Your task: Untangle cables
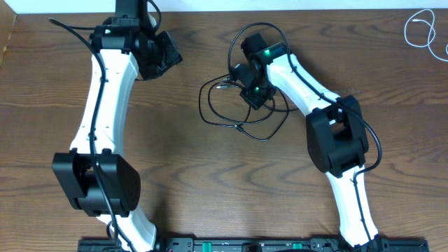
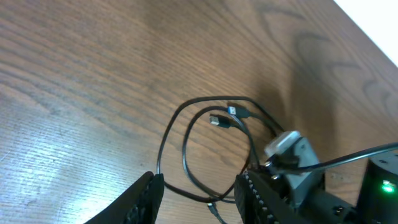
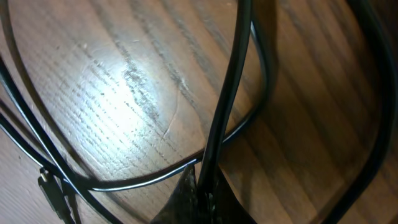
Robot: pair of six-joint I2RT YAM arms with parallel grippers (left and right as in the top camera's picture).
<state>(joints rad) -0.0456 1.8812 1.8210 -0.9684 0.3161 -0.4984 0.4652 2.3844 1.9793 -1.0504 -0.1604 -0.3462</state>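
Observation:
Two black cables lie in loose overlapping loops on the wooden table at mid-centre, two small plug ends (image 2: 233, 112) near the top of the loops. My right gripper (image 1: 253, 96) is down on the loops' right side. In the right wrist view its fingertips (image 3: 202, 190) are shut on one black strand (image 3: 227, 99) that rises between them. The white cable (image 1: 422, 31) is coiled at the far right corner, away from both arms. My left gripper (image 1: 170, 59) hovers at the back left, open, its fingers (image 2: 146, 199) with nothing between them, looking toward the black cables (image 2: 186, 149).
The table's back edge runs along the top of the overhead view, with a pale surface beyond it (image 2: 379, 25). The right arm's own thick black wire (image 1: 255, 35) arcs above the cable loops. Bare wood (image 1: 210, 189) lies in front of the loops.

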